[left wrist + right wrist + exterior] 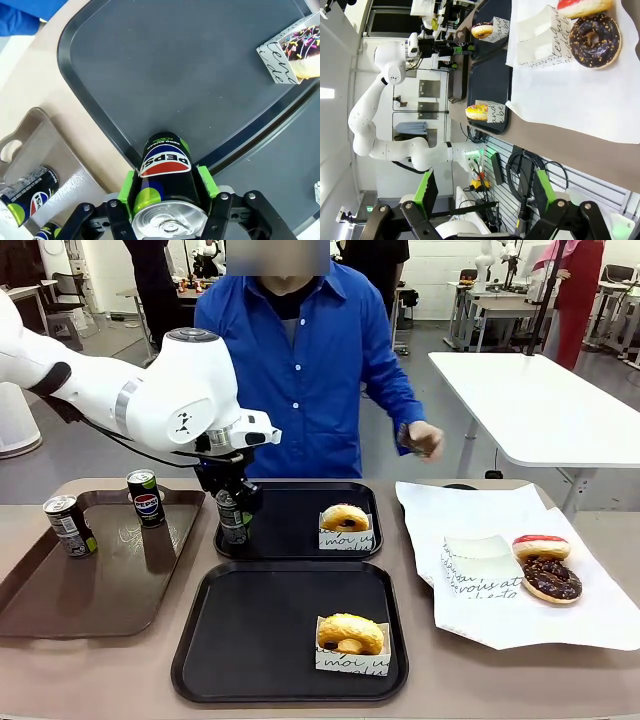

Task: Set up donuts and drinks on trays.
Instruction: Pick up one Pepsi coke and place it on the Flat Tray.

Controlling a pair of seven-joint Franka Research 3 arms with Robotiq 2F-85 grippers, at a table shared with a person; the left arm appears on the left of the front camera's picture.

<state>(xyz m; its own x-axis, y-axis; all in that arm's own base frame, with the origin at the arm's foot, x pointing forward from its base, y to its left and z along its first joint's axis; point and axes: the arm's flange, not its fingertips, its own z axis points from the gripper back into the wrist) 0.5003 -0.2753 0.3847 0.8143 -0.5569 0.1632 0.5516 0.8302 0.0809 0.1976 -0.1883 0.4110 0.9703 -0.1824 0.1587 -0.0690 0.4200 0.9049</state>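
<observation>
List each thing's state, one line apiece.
Left gripper: shut on can.
Can: upright, at near-left corner of far tray.
Right gripper: open, empty.
Far tray: one sleeved donut.
Near tray: one sleeved donut, no can.
Brown tray: two cans, upright.
Paper: two bare donuts, one empty sleeve.

Grey floor (pixel 70 462) beyond beige shared table (pixel 80 680). White table (pixel 540 400) at 2 o'clock. More white desks (pixel 480 305) at 1 o'clock, before white back wall (pixel 440 260). Chair (pixel 65 290) at 10 o'clock. Even indoor light.

Probably a lab: white worktables (pixel 540 405) on bare grey floor (pixel 90 455).
</observation>
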